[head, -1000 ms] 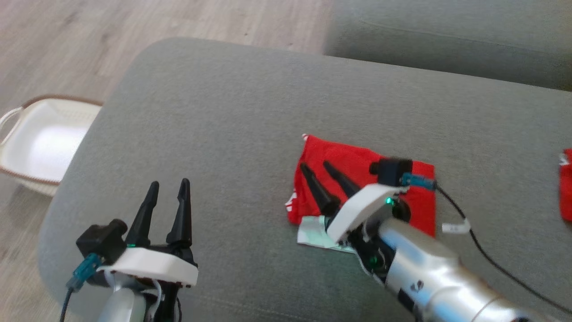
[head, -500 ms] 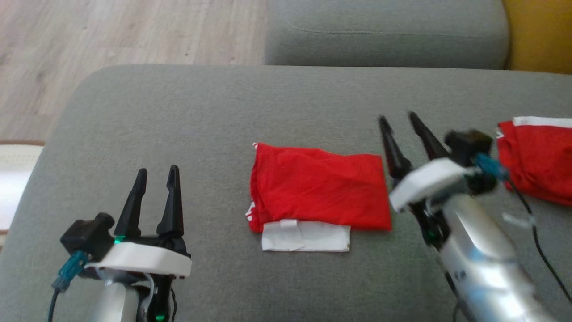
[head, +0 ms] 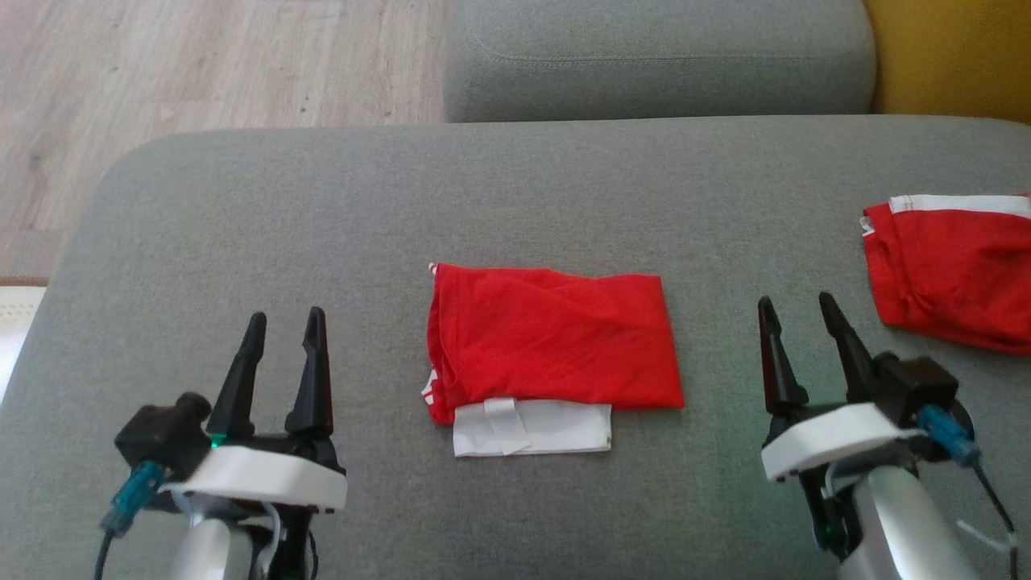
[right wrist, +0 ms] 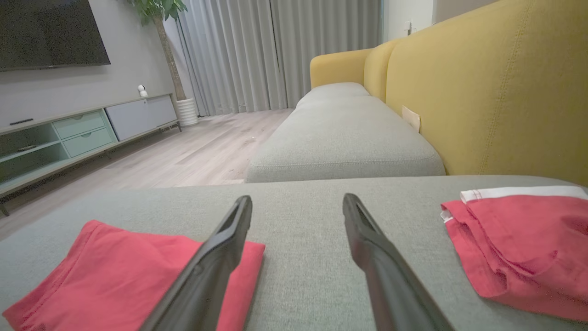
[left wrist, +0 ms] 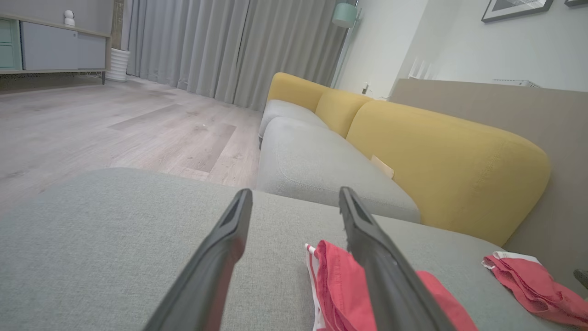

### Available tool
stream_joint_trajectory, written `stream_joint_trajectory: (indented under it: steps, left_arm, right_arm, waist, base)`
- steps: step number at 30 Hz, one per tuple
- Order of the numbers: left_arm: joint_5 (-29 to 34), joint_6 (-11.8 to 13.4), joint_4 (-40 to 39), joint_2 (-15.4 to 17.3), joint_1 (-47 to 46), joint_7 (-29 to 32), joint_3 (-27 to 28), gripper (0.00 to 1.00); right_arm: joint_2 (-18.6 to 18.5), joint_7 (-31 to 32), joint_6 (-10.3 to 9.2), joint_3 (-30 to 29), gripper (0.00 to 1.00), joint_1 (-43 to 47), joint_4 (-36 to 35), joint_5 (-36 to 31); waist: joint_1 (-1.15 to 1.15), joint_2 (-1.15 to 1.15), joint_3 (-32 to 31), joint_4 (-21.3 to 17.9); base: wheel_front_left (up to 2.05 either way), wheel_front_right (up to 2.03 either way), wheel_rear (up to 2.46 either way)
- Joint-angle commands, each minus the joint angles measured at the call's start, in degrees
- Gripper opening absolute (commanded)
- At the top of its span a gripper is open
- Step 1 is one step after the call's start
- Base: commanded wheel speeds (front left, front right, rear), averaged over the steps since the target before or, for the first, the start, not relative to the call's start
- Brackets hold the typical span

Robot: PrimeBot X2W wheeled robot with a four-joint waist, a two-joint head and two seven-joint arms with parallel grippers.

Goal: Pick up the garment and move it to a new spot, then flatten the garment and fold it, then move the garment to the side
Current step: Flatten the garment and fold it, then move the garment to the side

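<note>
From the head view, looks down on a grey sofa cushion [head: 515,193] carrying the folded red garment [head: 556,334] flat at its middle, a white strip [head: 532,427] poking out along the garment's near edge. Shows the left gripper [head: 287,314] well to the left of that garment and the right gripper [head: 795,300] near its right side, both spread open, grasping nothing, apart from the cloth. Places a second red garment [head: 954,278], rumpled, well to the right of the folded one; beyond the folded one, wooden floor [head: 201,64], a farther grey cushion [head: 660,56] and a yellow backrest [head: 950,56].

From the left wrist view, peers between parted fingers [left wrist: 220,257] over the folded garment's left end toward grey curtains [left wrist: 229,46], a pale sideboard [left wrist: 55,46] and a framed picture [left wrist: 514,7] on the wall.

From the right wrist view, catches the folded garment's right end behind one finger, with a dark television [right wrist: 50,32] and a potted plant [right wrist: 161,7] far beyond.
</note>
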Motion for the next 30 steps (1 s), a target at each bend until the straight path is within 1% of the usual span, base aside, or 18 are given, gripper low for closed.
stream_joint_trajectory:
  steps: [1,4,10,16,19,22,29,30]
  left_arm:
    - [0.43,0.31,-2.05,0.18,-1.60,-0.35,1.54,1.00]
    - [1.40,0.15,-2.14,0.18,-1.30,-0.35,1.15,1.00]
    - [1.02,0.18,-2.23,0.18,-1.22,-0.35,0.90,1.00]
    - [0.53,-0.17,-1.95,0.18,-2.26,-0.35,0.06,1.00]
    - [0.46,-0.34,-1.90,0.18,-2.78,-0.35,-0.26,1.00]
    - [0.43,-0.51,-1.80,0.18,-3.31,-0.35,-0.59,1.00]
    - [0.02,-0.82,-1.33,0.18,-4.72,-0.35,-1.84,1.00]
    - [0.02,-0.82,-1.33,0.18,-4.72,-0.35,-1.84,1.00]
  right_arm:
    - [0.45,-0.61,-0.05,1.40,1.00,-0.99,-2.37,0.12]
    - [0.46,-0.61,-0.05,0.86,1.00,0.40,-3.50,1.14]
    - [0.47,-0.61,-0.05,0.59,1.00,1.32,-4.37,1.38]
    - [0.47,-0.37,-0.05,0.32,1.00,0.05,-2.68,0.99]
    - [0.47,0.61,-0.05,1.51,1.00,-0.97,-1.15,0.94]
    - [0.47,2.92,-0.05,3.13,1.00,-2.35,1.16,1.59]
    - [0.48,8.10,-0.05,6.34,1.00,-6.83,9.59,6.20]
    - [0.48,8.10,-0.05,6.34,1.00,-6.83,9.59,6.20]
  waist:
    - [0.00,0.00,0.02,-0.07]
    - [0.00,0.00,0.06,-0.25]
    - [0.00,0.00,0.51,0.07]
    - [0.00,0.00,2.44,1.49]
    - [0.00,0.00,3.64,2.42]
    - [0.00,0.00,5.02,3.45]
    - [0.00,0.00,7.31,6.06]
    - [0.00,0.00,7.31,6.06]
  base:
    - [0.00,0.00,0.00]
    - [0.00,0.00,0.00]
    - [0.00,0.00,0.00]
    - [0.00,0.00,0.00]
    - [0.00,0.00,0.00]
    - [0.00,0.00,0.00]
    - [0.00,0.00,0.00]
    - [0.00,0.00,0.00]
